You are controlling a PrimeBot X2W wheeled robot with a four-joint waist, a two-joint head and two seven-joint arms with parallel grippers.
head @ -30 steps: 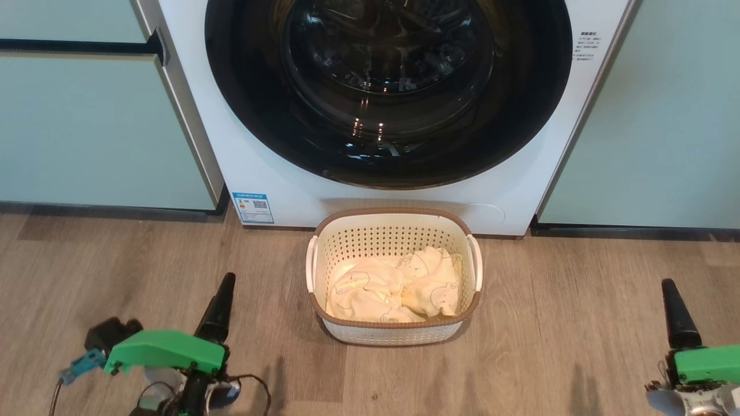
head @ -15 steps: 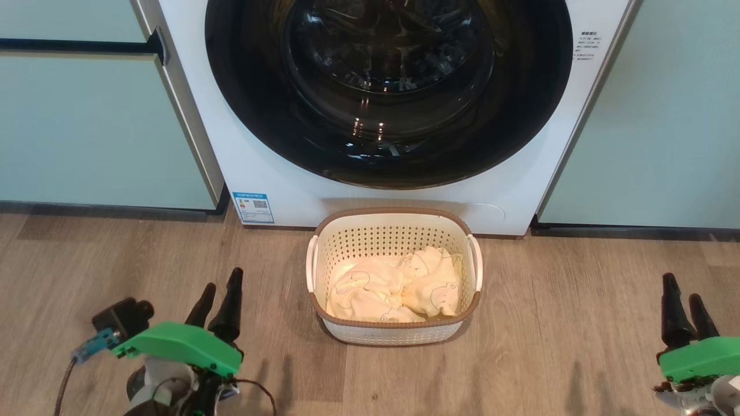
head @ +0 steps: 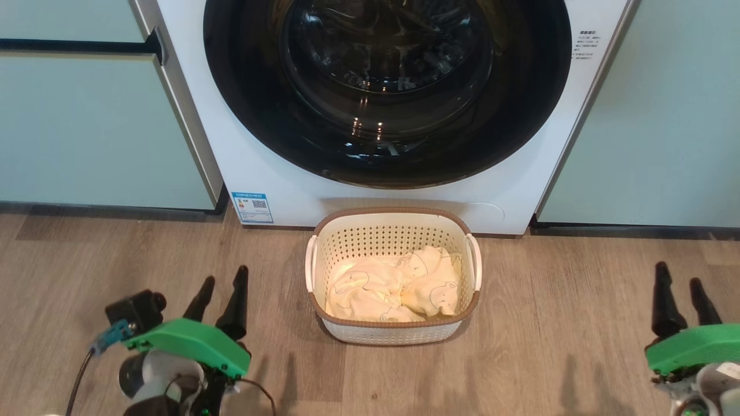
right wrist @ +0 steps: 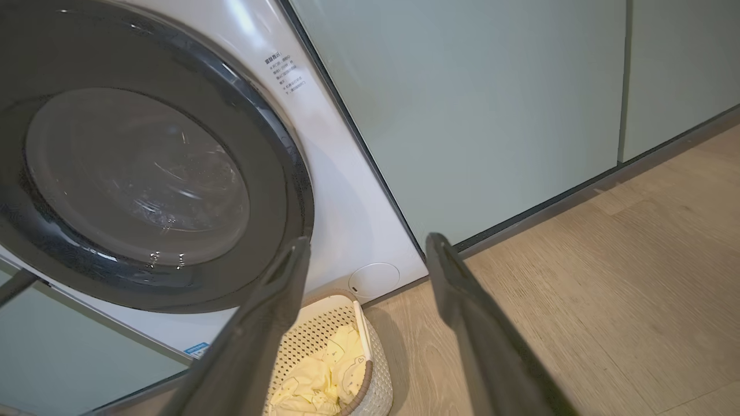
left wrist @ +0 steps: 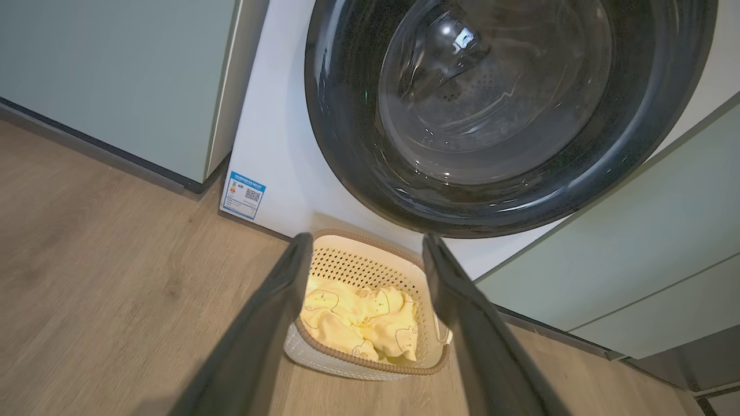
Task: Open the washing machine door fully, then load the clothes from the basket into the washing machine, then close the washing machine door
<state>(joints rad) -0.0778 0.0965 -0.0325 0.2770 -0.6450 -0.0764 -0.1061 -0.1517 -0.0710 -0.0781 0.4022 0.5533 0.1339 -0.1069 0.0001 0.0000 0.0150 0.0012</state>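
Door (head: 387,92) shut, flush on machine (head: 260,167) front, directly behind basket (head: 393,211) of clothes (head: 393,286). Left pincer (head: 225,276) and right pincer (head: 678,274) hang low over floor (head: 115,254), fingers parted, empty. Left is nearer; door lies ahead, up and to its right.

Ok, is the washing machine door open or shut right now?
Shut. The washing machine door lies flat against the white front of the washing machine, with no gap at the visible part of its rim.

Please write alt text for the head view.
A big white front-loading washing machine, its round glossy black door shut, stands behind a small cream perforated basket holding pale yellow clothes. The left gripper and right gripper hover open, low at each side.
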